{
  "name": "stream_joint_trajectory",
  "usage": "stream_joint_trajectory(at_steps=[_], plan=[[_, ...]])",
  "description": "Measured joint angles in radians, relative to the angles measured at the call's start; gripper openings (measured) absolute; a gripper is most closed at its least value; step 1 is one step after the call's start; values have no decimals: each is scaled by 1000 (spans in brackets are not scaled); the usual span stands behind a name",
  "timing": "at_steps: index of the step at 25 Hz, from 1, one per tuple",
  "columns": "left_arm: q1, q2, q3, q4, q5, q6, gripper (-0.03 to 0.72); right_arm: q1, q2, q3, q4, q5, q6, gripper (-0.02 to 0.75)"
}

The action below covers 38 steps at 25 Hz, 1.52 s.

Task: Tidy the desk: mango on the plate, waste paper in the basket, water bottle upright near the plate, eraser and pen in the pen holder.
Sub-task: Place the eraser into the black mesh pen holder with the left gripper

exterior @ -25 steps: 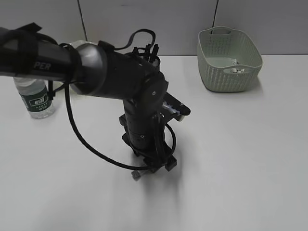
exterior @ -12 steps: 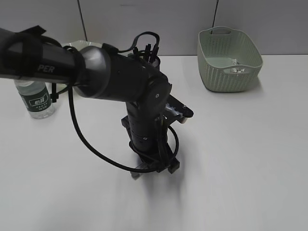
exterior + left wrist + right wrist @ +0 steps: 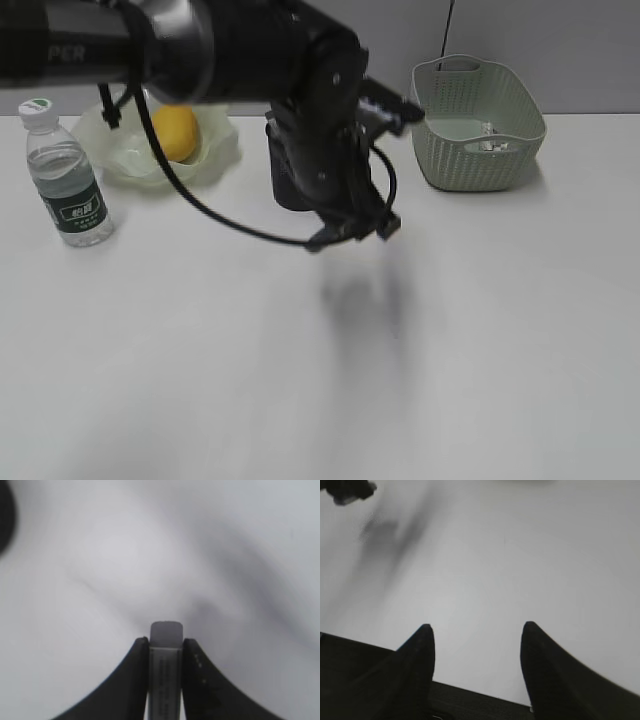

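Most of the tidying is done; we have the eraser in our grip

The mango (image 3: 175, 132) lies in the plate (image 3: 215, 150), the water bottle (image 3: 68, 178) stands upright beside it, and paper sits in the basket (image 3: 476, 150). Our left gripper (image 3: 165, 647) is clamped on the eraser (image 3: 166, 665), raised off the desk (image 3: 480, 350) beside the pen holder (image 3: 287, 185); our right gripper (image 3: 476, 630) gapes empty

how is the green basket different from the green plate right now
The basket has tall woven-texture sides with handle cutouts; the plate is shallow and translucent with a wavy rim. The basket holds crumpled white waste paper; the plate holds the yellow-orange mango. The basket stands at the desk's far right, the plate at the far left beside the upright water bottle. Both are pale green.
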Motion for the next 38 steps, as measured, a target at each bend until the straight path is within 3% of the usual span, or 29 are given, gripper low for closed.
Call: stream_joint_trajectory(at_steps=[6, 14, 29, 31, 35, 38], plan=[[132, 0, -223, -16, -108, 0, 153, 0, 0, 0, 0, -1, 0, 442], [285, 9, -247, -155, -349, -3, 153, 0, 0, 0, -1, -4, 0, 442], [293, 110, -247, -219, -359, -3, 162, 0, 0, 0, -4, -5, 7, 440], [293, 110, -247, -224, -357, -3, 202, 0, 0, 0, -4, -5, 7, 440], [293, 110, -247, -226, -340, -3, 351, 0, 0, 0, -5, -5, 8, 440], [293, 110, -247, -228, -335, -3, 404, 0, 0, 0, -7, -5, 8, 440]])
